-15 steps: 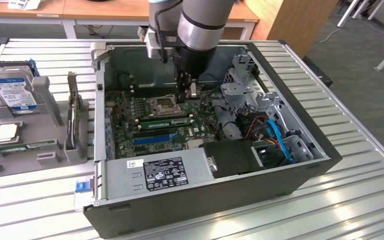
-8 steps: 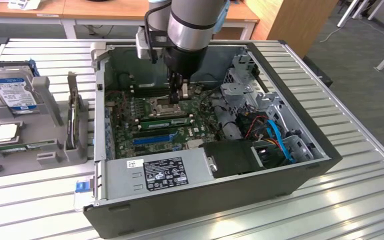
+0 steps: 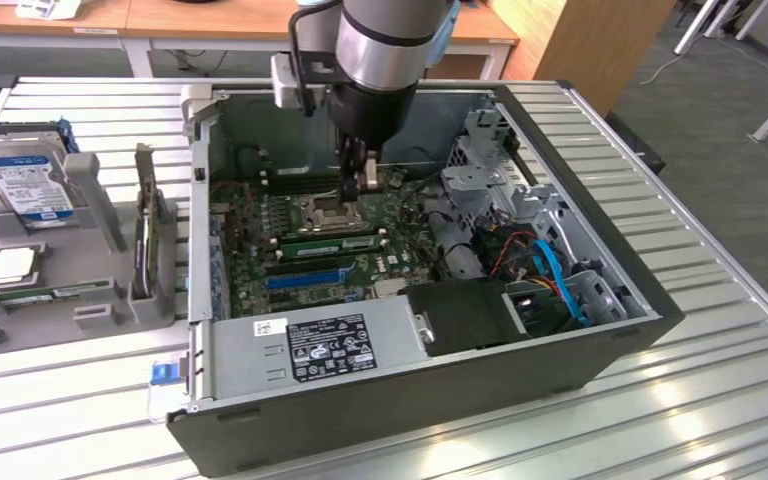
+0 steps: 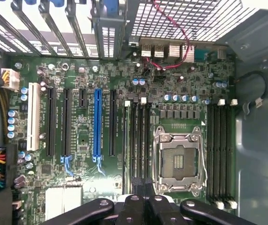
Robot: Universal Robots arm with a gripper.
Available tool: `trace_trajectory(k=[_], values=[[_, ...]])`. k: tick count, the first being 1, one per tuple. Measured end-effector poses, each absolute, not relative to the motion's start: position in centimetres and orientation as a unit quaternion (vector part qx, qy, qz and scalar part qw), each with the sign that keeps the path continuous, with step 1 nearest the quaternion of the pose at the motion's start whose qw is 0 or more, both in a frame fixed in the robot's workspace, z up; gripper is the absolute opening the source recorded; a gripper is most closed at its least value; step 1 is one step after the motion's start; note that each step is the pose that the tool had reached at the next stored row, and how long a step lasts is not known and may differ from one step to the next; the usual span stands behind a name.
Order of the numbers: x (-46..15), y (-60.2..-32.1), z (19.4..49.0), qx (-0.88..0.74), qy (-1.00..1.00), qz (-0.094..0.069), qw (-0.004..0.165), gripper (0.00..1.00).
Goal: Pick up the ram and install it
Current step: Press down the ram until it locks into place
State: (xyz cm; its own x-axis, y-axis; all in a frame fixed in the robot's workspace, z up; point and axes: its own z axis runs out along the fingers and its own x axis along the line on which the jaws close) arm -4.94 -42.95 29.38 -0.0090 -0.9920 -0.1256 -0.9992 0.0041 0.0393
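While scanning the exterior view, noted pincer [image 3: 357, 188] shut, tips pinched together with nothing between them, hanging inside open computer case [image 3: 624, 330] above processor socket [image 3: 324, 210]. Spotted long green stick, likely the ram [image 3: 331, 243], standing on edge in a memory slot between socket and blue card slot [image 3: 311, 278]. Cannot tell whether fully seated. Also logged grey tray [image 3: 104, 300] on desk [image 3: 704, 420] at the exterior view's left, hard drive [image 3: 17, 180] propped in it.

Turning to wrist view: found pincer [image 4: 141, 187] closed, tips over one end of memory slots [image 4: 138, 140] just beside socket [image 4: 178, 161]. Ram edge-on there, too thin to pick out.

Judged ram light, stiff, thin and fragile: brittle board, exposed chips, contacts along lower edge. Best taken by the two flat faces near mid-length, kept upright, never twisted; pressed only along top edge.
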Motion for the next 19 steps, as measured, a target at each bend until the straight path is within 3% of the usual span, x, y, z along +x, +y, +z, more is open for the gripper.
trace_trajectory(k=[11, 19], values=[[-4.9, -42.9, 32.2, -0.703, 0.708, 0.058, 0.031, 0.1], [-4.9, -42.9, 32.4, -0.703, 0.708, 0.058, 0.031, 0.1]])
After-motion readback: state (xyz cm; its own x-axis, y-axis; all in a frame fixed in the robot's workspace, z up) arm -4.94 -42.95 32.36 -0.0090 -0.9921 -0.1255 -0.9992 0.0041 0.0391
